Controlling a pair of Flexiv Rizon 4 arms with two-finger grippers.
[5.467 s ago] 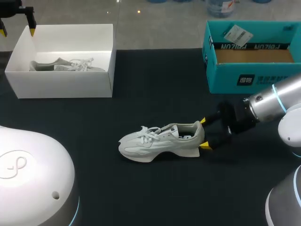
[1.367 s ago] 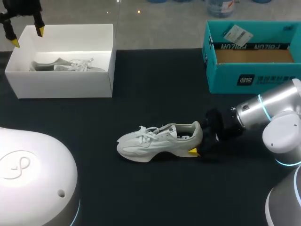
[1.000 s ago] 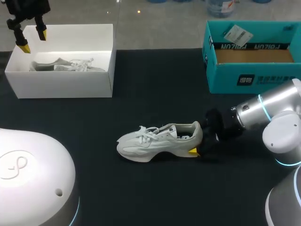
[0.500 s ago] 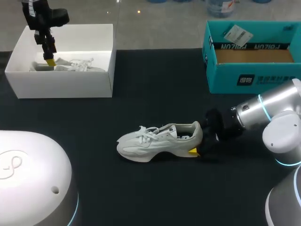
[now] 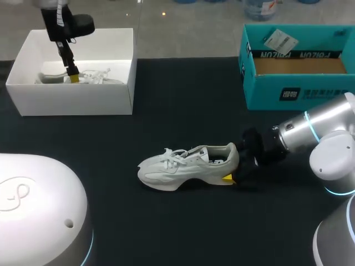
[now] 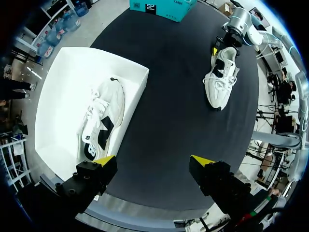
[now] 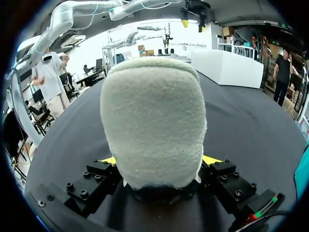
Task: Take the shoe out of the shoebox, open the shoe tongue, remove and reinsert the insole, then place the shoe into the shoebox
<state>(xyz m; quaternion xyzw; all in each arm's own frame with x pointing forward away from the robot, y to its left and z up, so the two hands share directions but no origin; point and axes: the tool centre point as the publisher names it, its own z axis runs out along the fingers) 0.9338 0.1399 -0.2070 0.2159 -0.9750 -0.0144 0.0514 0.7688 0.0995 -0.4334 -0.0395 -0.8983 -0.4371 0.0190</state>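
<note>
Since 0.5 s ago L arm point(image 5: 64, 25) swings further in over the white shoebox point(image 5: 77, 101) & drops lower; its yellow tip point(image 5: 74, 78) now lines up w/ the 2nd shoe point(image 6: 102, 123) lying inside. 5.5 s ago it was off at the box's far corner. R arm point(image 5: 316, 127) & shoe point(image 5: 186, 166): no change over last 1.4 s; before that the R fingers stood spread either side of the heel, now closed in on it.

L gripper point(image 6: 153, 160): fingers wide apart, nothing btwn them, hanging above the box. Wrist view has the 2nd shoe ahead of one finger, bare black table point(image 5: 183, 221) ahead of the other.

R gripper point(image 5: 233, 162): clamped on the shoe's heel, one finger each side per wrist view. Shoe stands on its sole, mid-table, toe toward robot's L, laces up top, well apart from the white shoebox at far L. Teal box point(image 5: 294, 91) sits at far R, open, near R arm.
</note>
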